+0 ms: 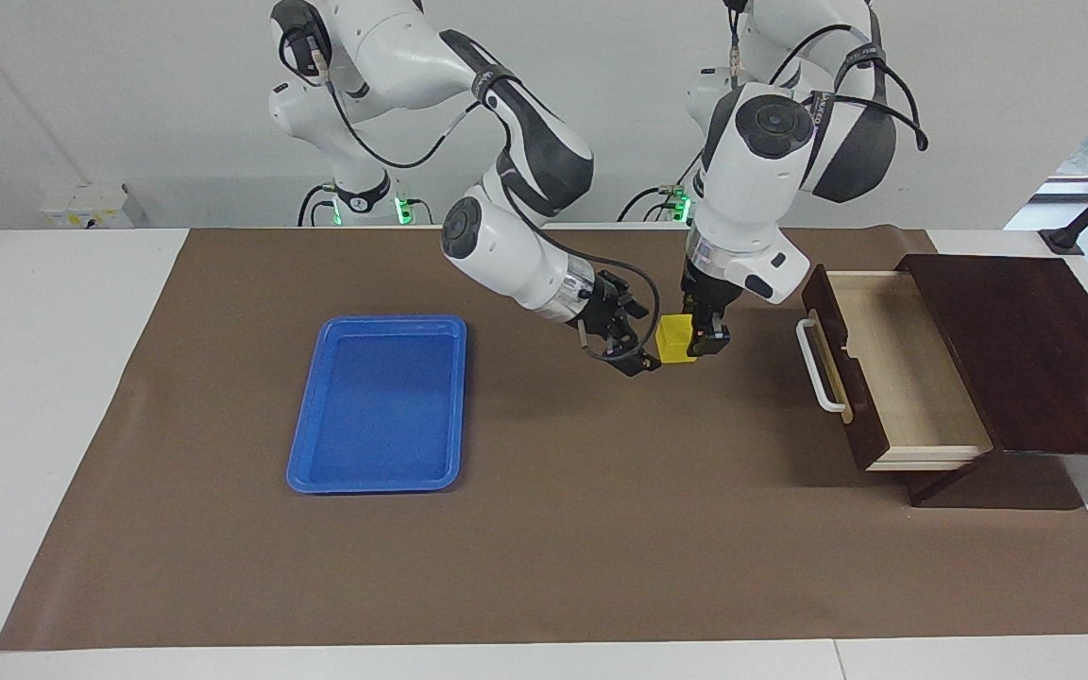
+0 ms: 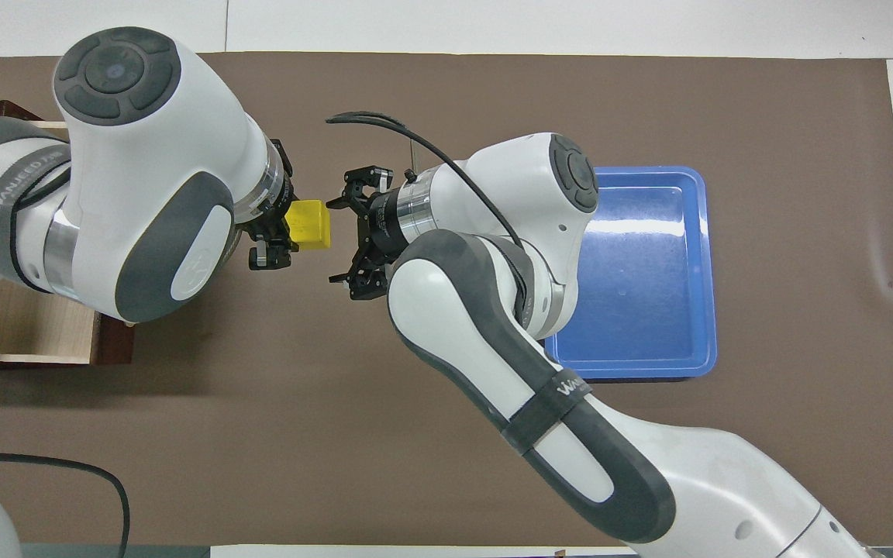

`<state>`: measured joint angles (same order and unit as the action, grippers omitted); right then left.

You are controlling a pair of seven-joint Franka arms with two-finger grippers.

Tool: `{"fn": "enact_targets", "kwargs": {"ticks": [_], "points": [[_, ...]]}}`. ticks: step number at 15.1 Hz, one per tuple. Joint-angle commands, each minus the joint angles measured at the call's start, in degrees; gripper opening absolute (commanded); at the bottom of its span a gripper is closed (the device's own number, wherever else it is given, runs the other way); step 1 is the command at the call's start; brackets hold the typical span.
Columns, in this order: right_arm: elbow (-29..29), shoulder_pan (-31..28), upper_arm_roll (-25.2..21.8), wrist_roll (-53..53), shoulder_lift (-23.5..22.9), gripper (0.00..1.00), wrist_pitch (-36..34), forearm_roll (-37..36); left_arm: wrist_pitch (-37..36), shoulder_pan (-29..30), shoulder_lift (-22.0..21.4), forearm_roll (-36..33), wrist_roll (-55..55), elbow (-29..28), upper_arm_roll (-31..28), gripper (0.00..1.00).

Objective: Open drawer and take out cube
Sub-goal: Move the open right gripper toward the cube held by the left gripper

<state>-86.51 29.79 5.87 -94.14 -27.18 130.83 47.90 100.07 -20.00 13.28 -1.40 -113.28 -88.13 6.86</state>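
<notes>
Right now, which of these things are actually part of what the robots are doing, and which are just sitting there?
Part of the job:
- cube, yellow, held up over the mat by the left gripper
- right gripper, open, right beside the cube
- drawer, pulled open, nothing showing inside

Just lying about:
- blue tray, toward the right arm's end
- brown mat covering the table
</notes>
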Motion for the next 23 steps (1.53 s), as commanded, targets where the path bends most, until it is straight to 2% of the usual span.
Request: {"fn": "enact_targets", "kwargs": {"ticks": [1,23], "points": [[2.1,0.2,0.0,-1.2,-1.1,1.0,-1.3,-1.1,2.1,-0.9,-1.5,0.8,-0.4,-2.2,-0.9,0.0],[2.1,3.6,-0.3,-5.3,-0.1,1.0,0.0,-5.4,2.2,-0.9,-1.9,0.7,0.7,-3.1,-0.9,0.0]]}}
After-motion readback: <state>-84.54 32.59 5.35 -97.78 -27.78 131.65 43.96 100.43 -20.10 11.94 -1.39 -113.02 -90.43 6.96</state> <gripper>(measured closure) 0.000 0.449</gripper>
